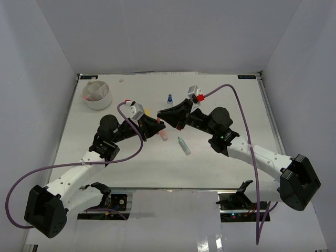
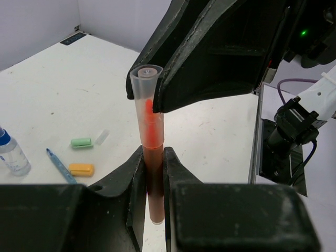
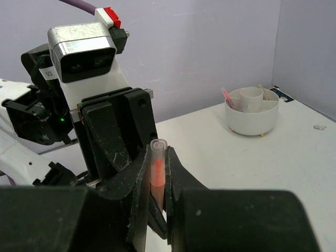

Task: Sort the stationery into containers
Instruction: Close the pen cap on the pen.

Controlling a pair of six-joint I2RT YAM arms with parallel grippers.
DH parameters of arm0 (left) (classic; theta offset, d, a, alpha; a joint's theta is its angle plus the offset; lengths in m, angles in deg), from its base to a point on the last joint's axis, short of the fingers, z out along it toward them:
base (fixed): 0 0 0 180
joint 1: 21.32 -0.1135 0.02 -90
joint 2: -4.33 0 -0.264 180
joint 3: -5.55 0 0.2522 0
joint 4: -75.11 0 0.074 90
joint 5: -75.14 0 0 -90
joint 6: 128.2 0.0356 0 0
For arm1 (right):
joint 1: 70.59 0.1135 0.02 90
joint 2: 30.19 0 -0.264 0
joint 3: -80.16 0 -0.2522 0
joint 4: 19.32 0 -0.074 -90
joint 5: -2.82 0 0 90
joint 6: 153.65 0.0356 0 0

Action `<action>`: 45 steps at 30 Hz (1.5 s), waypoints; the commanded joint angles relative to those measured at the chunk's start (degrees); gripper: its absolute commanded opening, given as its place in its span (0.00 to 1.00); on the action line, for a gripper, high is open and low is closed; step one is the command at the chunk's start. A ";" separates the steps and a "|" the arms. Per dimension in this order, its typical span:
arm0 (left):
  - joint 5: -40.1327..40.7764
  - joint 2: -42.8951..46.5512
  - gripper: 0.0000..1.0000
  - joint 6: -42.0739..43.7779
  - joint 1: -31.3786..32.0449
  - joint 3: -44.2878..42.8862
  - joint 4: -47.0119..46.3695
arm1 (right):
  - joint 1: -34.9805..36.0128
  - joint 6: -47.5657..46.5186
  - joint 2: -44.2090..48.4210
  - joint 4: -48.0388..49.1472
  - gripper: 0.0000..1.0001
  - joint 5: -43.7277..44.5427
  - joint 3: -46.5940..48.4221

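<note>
**Stationery sort – items in view**

1. L gripper [image 2: 153, 160]: btm centre of left wrist view. Fingers pressed in on the lower barrel of the orange marker [image 2: 148, 121], one each side.
2. R gripper [image 3: 157, 160]: btm centre of right wrist view. Fingers pinch the same marker just under its capped end. In left wrist view its black fingers come in from upper right and sit against the cap.
3. Orange marker: clear cap, orange-pink inside. Stands upright in both wrist views, held clear of the table [image 1: 220, 173] by both grippers. In top view it sits at frame centre, where the 2 grippers meet.
4. White tub [image 1: 97, 100]: round, w/ inner dividers. Upper left of top view, upper right of right wrist view, well apart from the grippers. A pink pen [image 3: 228, 98] leans in one outer compartment; other contents too small to tell.
5. Blue-capped bottle [image 1: 169, 98]: clear, upright, just above centre in top view and at the left edge of left wrist view.
6. Teal marker [image 1: 184, 145]: lies flat on the table, just below and right of centre in top view.
7. Green eraser [image 2: 82, 142] w/ a small clear piece [image 2: 101, 137] just beside it: left-centre of left wrist view.
8. Yellow-orange eraser [image 2: 81, 169]: below the green one, near it but apart.
9. Blue pen [image 2: 59, 164]: lies diagonally, just left of the yellow-orange eraser.
</note>
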 commanded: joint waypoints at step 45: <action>3.19 2.96 0.00 8.01 -2.16 -12.47 -3.01 | 2.76 -9.10 -4.49 -45.40 0.08 1.86 0.52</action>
